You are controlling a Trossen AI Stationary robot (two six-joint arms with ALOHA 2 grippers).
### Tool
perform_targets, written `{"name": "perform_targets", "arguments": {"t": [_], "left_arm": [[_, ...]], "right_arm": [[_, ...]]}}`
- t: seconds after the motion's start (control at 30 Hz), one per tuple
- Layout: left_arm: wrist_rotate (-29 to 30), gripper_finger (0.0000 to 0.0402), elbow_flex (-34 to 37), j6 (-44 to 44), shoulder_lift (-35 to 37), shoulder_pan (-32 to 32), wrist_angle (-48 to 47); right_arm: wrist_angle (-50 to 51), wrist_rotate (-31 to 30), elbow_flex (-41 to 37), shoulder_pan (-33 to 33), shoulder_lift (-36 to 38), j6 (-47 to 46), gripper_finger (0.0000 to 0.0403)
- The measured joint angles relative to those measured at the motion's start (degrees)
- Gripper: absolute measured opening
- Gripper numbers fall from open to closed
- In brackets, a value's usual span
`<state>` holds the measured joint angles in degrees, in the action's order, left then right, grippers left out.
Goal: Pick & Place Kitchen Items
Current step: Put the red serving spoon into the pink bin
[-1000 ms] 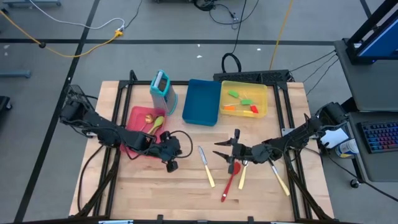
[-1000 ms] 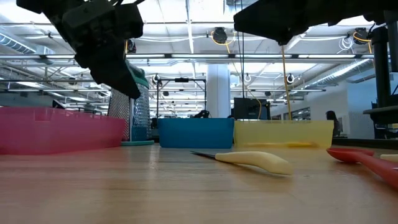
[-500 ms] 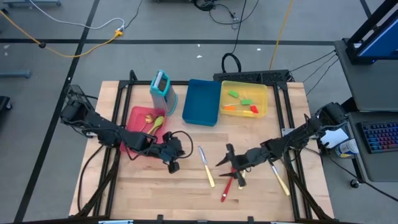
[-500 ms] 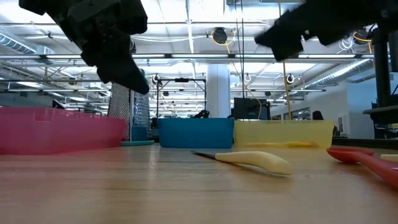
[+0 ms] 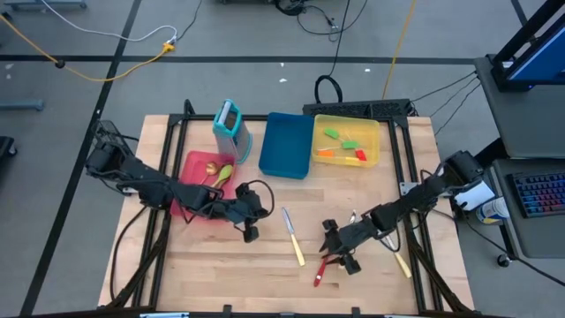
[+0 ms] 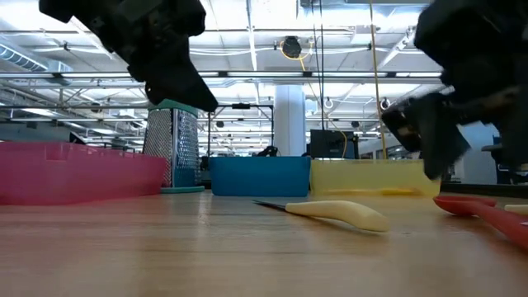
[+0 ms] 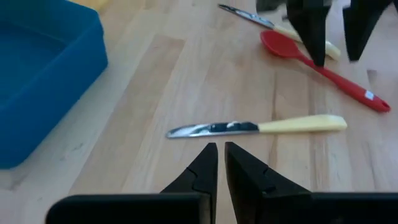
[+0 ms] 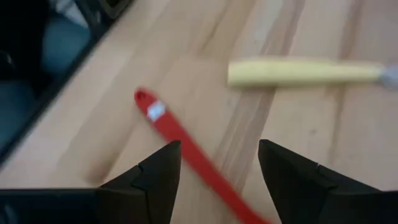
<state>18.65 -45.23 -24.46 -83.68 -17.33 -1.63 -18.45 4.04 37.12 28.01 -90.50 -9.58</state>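
Wooden tabletop [image 5: 265, 274] is lying half-cleared: trays upper centre are holding several utensils, while the right claw [image 5: 338, 250], spread wide, is straddling the red spoon [image 5: 325, 265] lower centre; the left claw [image 5: 249, 231] is waiting closed, empty.

knife [image 5: 293, 237] left of spoon [image 5: 327, 262]

A cream-handled knife [image 6: 330, 211] is seen lying flat on the wooden worktop [image 6: 206, 256] near centre. At 3 o'clock, part of a red plastic spoon [image 6: 487, 213] is seen. Behind stand a flat pink tray [image 6: 78, 177], a teal-based box grater [image 6: 173, 157], a blue tray [image 6: 260, 175] and a yellow tray [image 6: 371, 176]. Dark claws hang at 11 o'clock [image 6: 177, 78] and 2 o'clock [image 6: 429, 136].
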Motion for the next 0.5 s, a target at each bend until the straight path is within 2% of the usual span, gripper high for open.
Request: {"name": "perform_targets", "arguments": {"t": [0.33, 0.5], "left_arm": [[0.05, 0.0033, -0.01, -2.98, 0.0, 3.23, 1.82], [0.02, 0.0033, -0.01, -3.54, 0.0, 3.38, 1.91]], "right_arm": [[-0.63, 0.27, 0.06, 0.27, -6.47, 9.42, 0.0203], [-0.15, -0.61, 0.07, 0.23, -6.43, 15.57, 0.0157]]}}
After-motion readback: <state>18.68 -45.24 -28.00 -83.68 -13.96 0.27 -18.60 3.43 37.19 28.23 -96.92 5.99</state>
